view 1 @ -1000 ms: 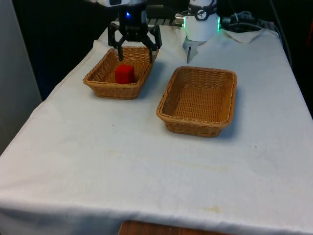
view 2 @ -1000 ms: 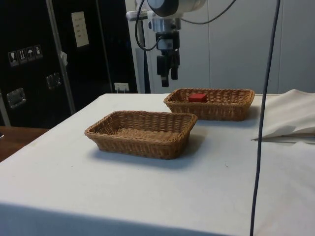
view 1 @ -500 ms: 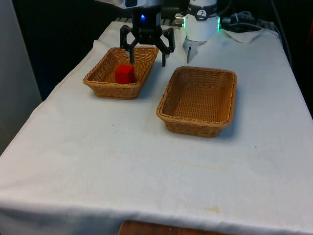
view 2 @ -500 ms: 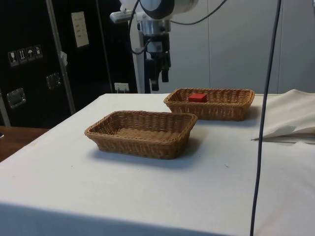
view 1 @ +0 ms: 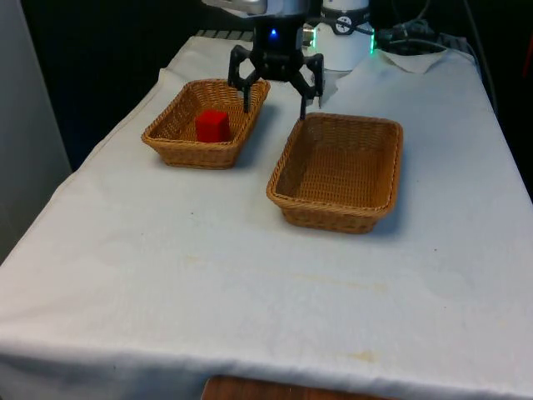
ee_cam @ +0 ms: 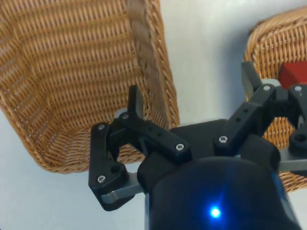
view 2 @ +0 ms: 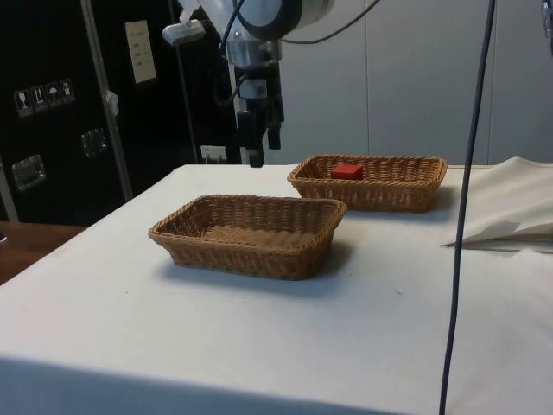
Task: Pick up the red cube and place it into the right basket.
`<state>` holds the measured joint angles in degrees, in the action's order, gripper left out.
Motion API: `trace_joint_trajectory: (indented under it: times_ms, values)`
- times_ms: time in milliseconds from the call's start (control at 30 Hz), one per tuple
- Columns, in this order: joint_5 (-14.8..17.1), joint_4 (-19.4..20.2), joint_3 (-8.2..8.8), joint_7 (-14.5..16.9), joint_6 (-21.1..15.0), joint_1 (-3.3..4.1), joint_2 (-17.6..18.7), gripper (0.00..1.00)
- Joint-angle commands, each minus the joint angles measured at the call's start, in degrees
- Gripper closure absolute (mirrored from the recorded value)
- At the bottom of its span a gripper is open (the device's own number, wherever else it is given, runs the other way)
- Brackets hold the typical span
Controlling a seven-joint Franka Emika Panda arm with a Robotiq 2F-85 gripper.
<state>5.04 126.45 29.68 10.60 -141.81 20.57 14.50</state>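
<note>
The red cube [view 1: 212,126] [view 2: 346,172] [ee_cam: 295,74] lies inside the wicker basket [view 1: 187,154] [view 2: 371,194] [ee_cam: 268,43] on the front view's left. The second wicker basket [view 1: 333,218] [view 2: 246,251] [ee_cam: 72,72], on the front view's right, holds nothing. My gripper [view 1: 275,105] [view 2: 262,152] [ee_cam: 192,91] hangs open in the air over the gap between the two baskets, by the empty basket's far corner. Nothing is between its fingers. It is well above both rims and touches neither basket.
A rumpled white cloth [view 1: 416,58] [view 2: 510,207] lies at the table's far end beside the robot's base. A dark cable [view 2: 462,216] hangs down in the side view's foreground. Open tablecloth stretches from the baskets to the near edge.
The open, empty gripper has travelled from above the cube's basket toward the front view's right, reaching the gap between the baskets. The red cube has stayed where it was.
</note>
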Motion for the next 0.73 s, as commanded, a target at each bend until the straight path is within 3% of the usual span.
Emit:
trace_joint_trajectory:
  times_ms: [0,67,100,133,367,400,433,667,700]
  values:
    - [-1.26,-0.4,-0.06,-1.72,-0.46,0.57,0.52,0.0]
    - [-2.46,-0.63,-0.97,-3.44,-0.4,0.57,0.57,0.0]
    - [-1.6,-0.4,-1.26,-2.35,0.0,0.06,0.17,0.0]
    - [-2.81,-0.74,-1.26,-4.01,-0.34,0.63,0.63,0.0]
    - [-5.96,-1.09,-3.67,-8.54,-0.23,0.8,0.57,0.0]
    - [-5.16,-0.97,-4.07,-7.51,0.0,0.17,0.29,0.0]
    - [-6.3,-1.15,-3.95,-9.05,-0.23,0.8,0.52,0.0]
    - [-9.28,-1.32,-6.07,-13.01,0.06,0.8,0.46,0.0]
    - [-8.65,-1.15,-6.47,-12.38,0.0,0.34,0.29,0.0]
